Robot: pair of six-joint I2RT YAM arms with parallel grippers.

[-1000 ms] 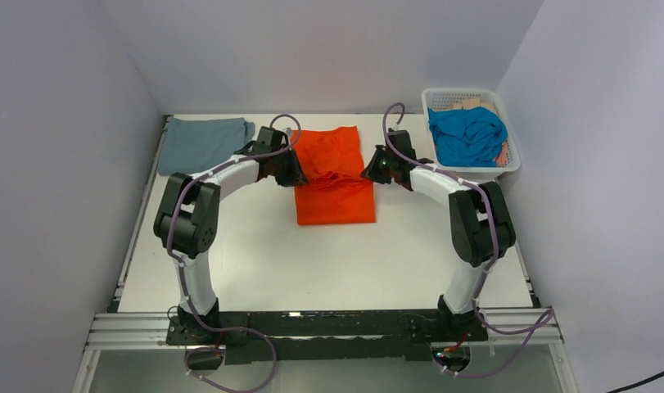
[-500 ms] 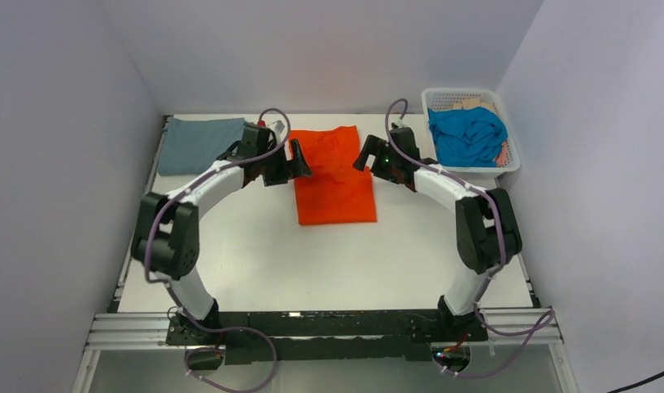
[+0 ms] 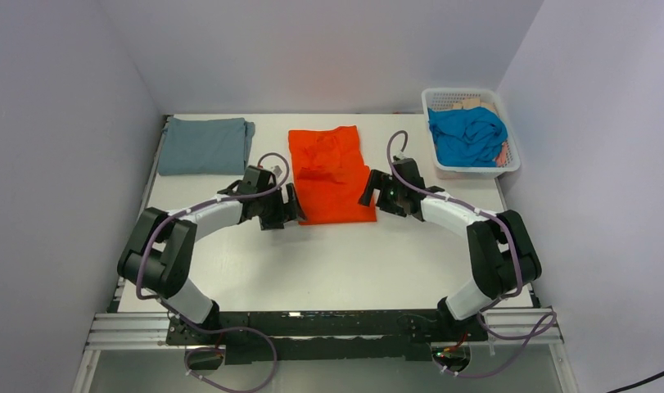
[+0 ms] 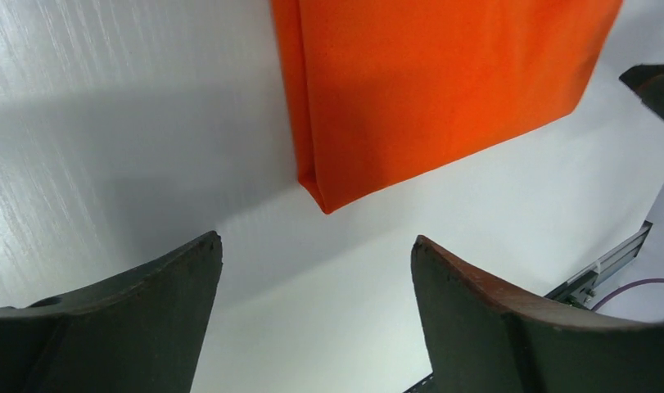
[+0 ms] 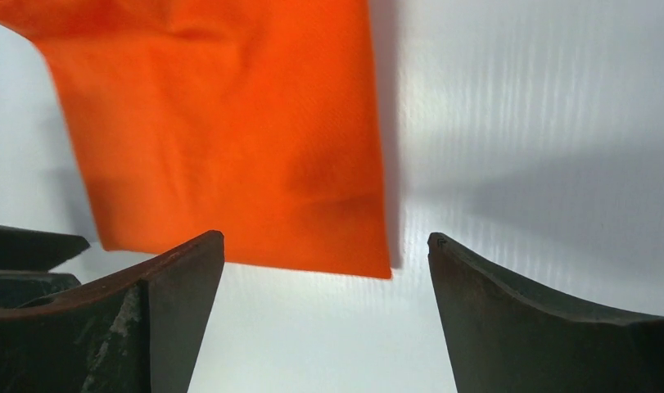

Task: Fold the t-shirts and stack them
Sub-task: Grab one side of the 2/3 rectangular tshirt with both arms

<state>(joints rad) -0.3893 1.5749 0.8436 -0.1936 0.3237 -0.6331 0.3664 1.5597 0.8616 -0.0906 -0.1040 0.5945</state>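
Clearly the orange t-shirt [image 3: 332, 176] lies flat in the middle of the surface [image 3: 328, 262] as a long narrow panel with its sides turned in and its far half rumpled. The left claw [image 3: 292, 210] sits just beside its near left corner, spread wide with nothing in it. The right claw [image 3: 368, 191], likewise released and empty, sits just beside the near right corner. Well apart to the far left of the orange shirt, the grey-blue t-shirt [image 3: 204, 145] lies as a neat folded rectangle. To its far right, the turquoise t-shirt [image 3: 467, 135] is heaped and crumpled inside the white basket [image 3: 476, 171].

As I judge it, one shirt is folded, the orange one is part-way and wants a crosswise fold, the turquoise one is not begun, and no stack exists yet.

Both wrist views show only the orange shirt's near corners, and its sleeves are out of sight. Something pale under the turquoise shirt is too covered to name.
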